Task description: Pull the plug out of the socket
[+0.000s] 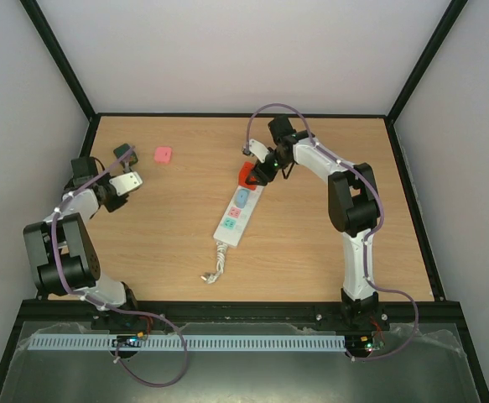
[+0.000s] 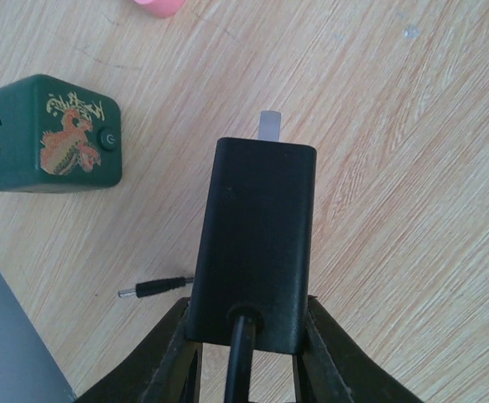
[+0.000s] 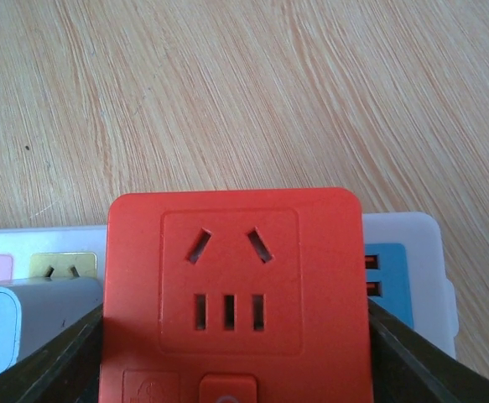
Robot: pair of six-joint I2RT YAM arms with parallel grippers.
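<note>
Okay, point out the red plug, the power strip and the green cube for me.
red plug (image 3: 231, 294): right wrist view, centre of its slotted front face.
power strip (image 1: 234, 217): top external view, middle of its top face.
green cube (image 2: 59, 144): left wrist view, on the dragon print.

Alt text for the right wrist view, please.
A red cube plug, outlet slots facing the camera, sits between the dark fingers of the right gripper, on the white socket strip. Pale wooden table fills the upper half.
</note>
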